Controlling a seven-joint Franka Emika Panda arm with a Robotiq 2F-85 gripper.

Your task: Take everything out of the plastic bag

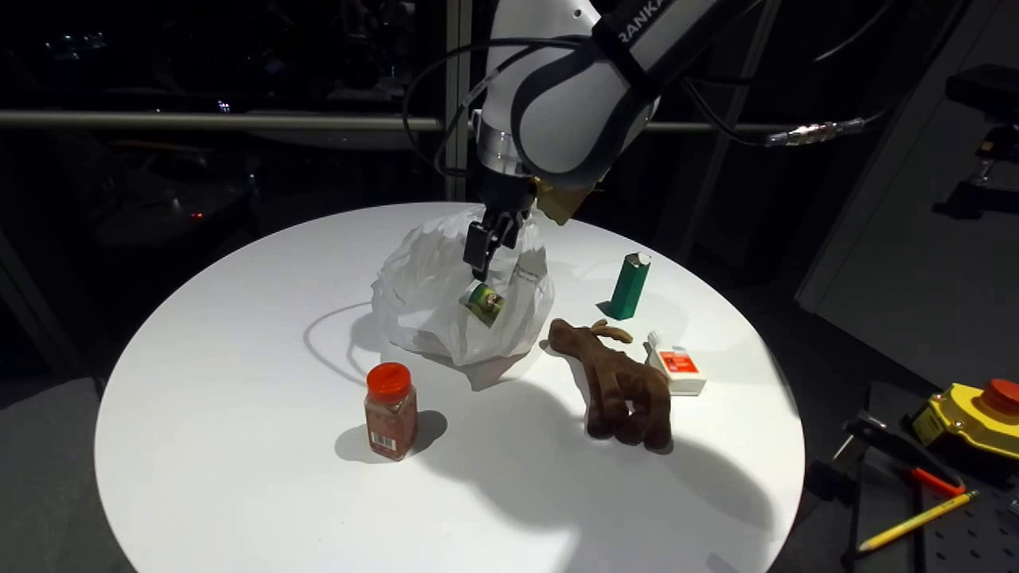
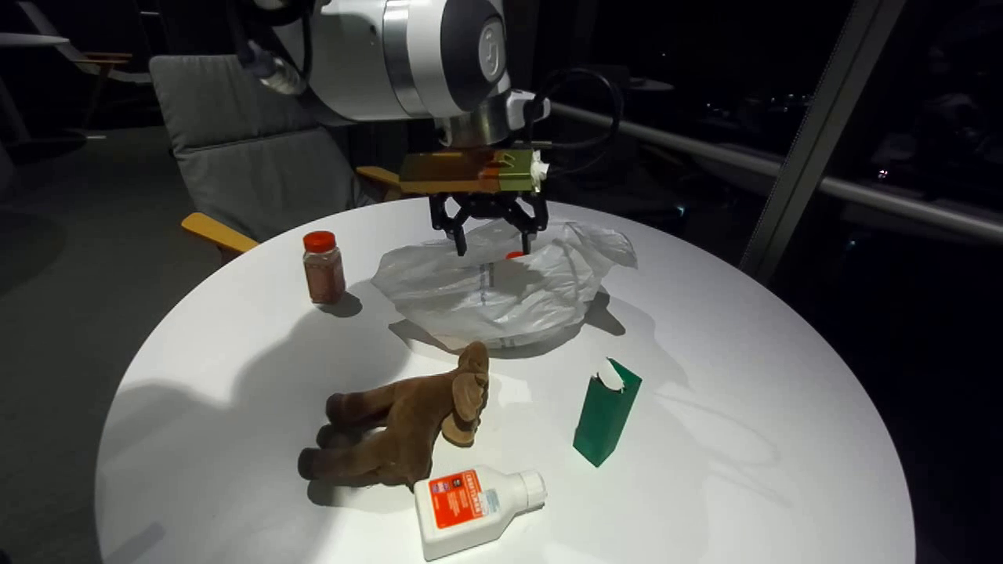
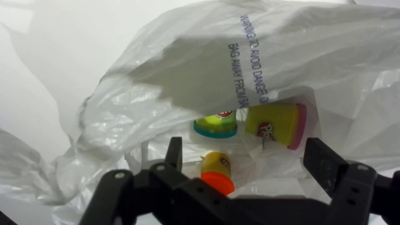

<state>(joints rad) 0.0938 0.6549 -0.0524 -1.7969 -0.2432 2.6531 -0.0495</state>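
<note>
The plastic bag [image 2: 439, 278], thin, whitish and wrinkled, lies on the round white table with its mouth spread. Within it, the wrist view shows three small tubs: one with a teal lid [image 3: 215, 132], half covered by film, one with a pink lid [image 3: 276, 125], and one with an orange lid [image 3: 217, 175]. A green label [image 1: 486, 302] shows through the mouth in an exterior view. My gripper [image 3: 243, 142] is open over the bag's mouth, fingers wide apart, gripping nothing. Outside the bag stand a red-capped jar [image 1: 392, 414] and a green box [image 1: 629, 288].
A brown plush toy [image 2: 411, 423] lies on the near side of the bag in an exterior view, beside a white bottle with a red label [image 2: 478, 505]. A grey chair [image 2: 243, 149] stands past the table edge. Dark windows surround the table.
</note>
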